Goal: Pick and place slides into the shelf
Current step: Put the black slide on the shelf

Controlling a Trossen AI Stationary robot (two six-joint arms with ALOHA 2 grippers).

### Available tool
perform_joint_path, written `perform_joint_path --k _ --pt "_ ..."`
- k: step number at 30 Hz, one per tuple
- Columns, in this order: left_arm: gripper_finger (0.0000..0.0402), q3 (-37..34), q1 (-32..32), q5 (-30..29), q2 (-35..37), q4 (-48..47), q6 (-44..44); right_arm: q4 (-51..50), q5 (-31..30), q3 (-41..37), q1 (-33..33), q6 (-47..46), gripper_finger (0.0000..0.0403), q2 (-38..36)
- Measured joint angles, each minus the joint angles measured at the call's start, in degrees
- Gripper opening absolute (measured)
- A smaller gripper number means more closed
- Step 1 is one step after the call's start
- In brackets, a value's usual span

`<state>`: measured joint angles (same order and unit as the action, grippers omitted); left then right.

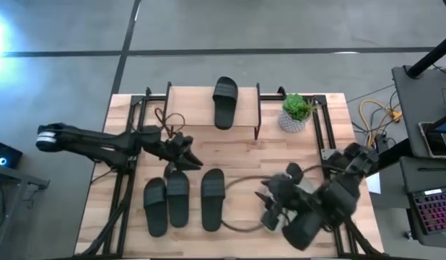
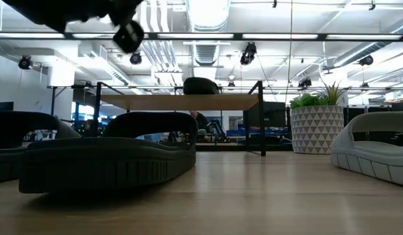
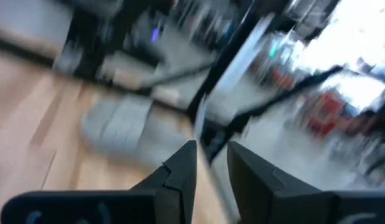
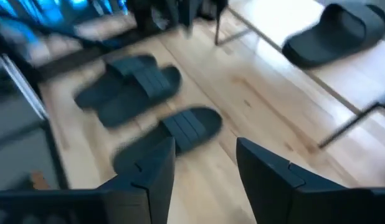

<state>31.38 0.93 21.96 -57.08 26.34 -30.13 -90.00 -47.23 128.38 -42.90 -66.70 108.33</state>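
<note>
The shelf [image 1: 201, 119] stands at the table's far middle, with one black slide [image 1: 224, 102] lying sole down on its top board; it also shows in the low view [image 2: 201, 85] and the right wrist view [image 4: 339, 32]. Three black slides [image 1: 178, 200] lie sole down side by side on the table's near left. Two pale grey-green slides lie on the table at the near right, mostly hidden under my right arm in the high view. My left gripper [image 1: 190, 157] hangs above the table between the shelf and the black slides, slightly open and empty. My right gripper [image 4: 205, 158] is open and empty, pointing toward the black slides.
A potted plant [image 1: 296, 113] in a white pot stands just right of the shelf. A thin cable loop [image 1: 234, 225] hangs from the right arm above the table. Black metal frames [image 1: 125, 180] run along both table sides. Bare wood shows between shelf and slides.
</note>
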Motion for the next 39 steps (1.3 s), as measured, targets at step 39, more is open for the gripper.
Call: perform_joint_path --k 39 --pt "0.0075 38.93 -6.98 -22.28 -27.71 -51.84 30.59 42.77 8.94 -77.04 35.17 46.21 0.0159 -72.39"
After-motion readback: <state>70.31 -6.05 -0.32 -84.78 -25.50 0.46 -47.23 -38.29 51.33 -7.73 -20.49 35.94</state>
